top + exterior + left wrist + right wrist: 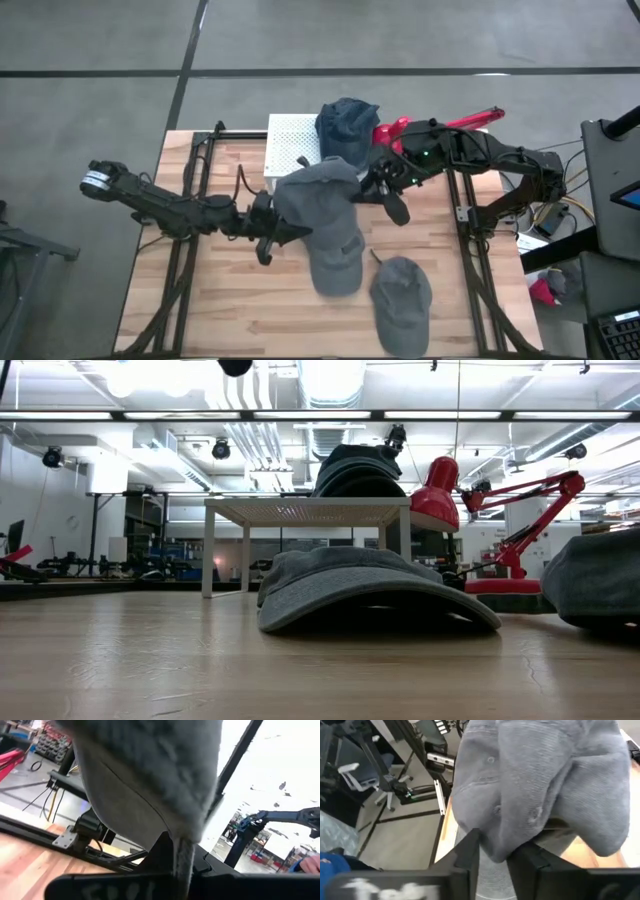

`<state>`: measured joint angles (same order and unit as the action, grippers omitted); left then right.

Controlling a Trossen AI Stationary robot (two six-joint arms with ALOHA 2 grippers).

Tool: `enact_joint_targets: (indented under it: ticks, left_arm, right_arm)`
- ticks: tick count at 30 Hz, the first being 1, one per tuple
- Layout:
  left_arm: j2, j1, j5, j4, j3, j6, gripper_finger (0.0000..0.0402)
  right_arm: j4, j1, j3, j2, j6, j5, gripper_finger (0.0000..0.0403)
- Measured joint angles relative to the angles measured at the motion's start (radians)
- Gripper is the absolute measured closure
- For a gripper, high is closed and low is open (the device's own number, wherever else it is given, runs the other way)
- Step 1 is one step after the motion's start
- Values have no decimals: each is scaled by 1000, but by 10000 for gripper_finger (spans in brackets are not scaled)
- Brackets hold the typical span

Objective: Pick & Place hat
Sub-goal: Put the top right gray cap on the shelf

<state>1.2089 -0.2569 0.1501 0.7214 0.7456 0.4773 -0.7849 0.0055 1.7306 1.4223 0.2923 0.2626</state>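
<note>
From above: grey hat [315, 195] lifted just in front of the white stand [290, 140], strung between both arms. Left gripper [283, 233] on its left edge, right gripper [378, 188] at its right side, by the stand's front right corner.

From table height: neither gripper nor the lifted hat to be seen. Only a second grey hat [370, 585] lying flat in front of the stand, brim forward, and a third grey hat [600, 585] cut off at the right.

From the left wrist: fingers [182, 865] closed tight on a fold of grey cloth. From the right wrist: grey crown bulging against that gripper; gripping or letting go, cannot tell.

On the stand: a dark blue hat [347, 122]. Just right of the stand: a red lamp [392, 130], close behind the right arm.

Seen from above again, second hat directly under the lifted one, the line between them hard to draw. Bare table [230, 310] left of the stand; right front taken up by the third hat.
</note>
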Motion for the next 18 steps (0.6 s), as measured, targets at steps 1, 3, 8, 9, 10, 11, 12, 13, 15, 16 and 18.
enact_joint_targets:
  ticks: [1,3,8,9,10,11,12,13,15,16,18]
  left_arm:
    - [-1,0,8,-8,0,13,400]
    - [-2,0,20,-20,0,28,400]
    - [-19,0,84,-86,0,79,400]
    - [-26,0,101,-102,0,91,400]
    - [-36,0,116,-124,0,102,400]
    - [-46,0,131,-142,-1,112,400]
    - [-56,0,154,-154,-4,127,400]
    - [-70,1,179,-165,-10,138,400]
    - [-99,2,214,-185,-24,158,400]
    - [-116,2,230,-193,-33,167,400]
    - [-152,1,268,-220,-47,178,400]
  right_arm:
    - [-2,0,0,0,-8,0,306]
    - [-4,0,0,-1,-36,0,286]
    - [-7,-11,-1,-22,-122,-1,248]
    - [-8,-19,-1,-29,-125,-1,244]
    - [-11,-29,-1,-37,-127,-1,241]
    - [-19,-38,-1,-44,-128,-2,239]
    - [-25,-47,-1,-52,-128,-5,237]
    - [-33,-56,-1,-62,-128,-13,237]
    - [-53,-71,-1,-84,-135,-23,237]
    - [-58,-77,-1,-94,-136,-25,239]
    - [-71,-85,-1,-115,-137,-28,243]
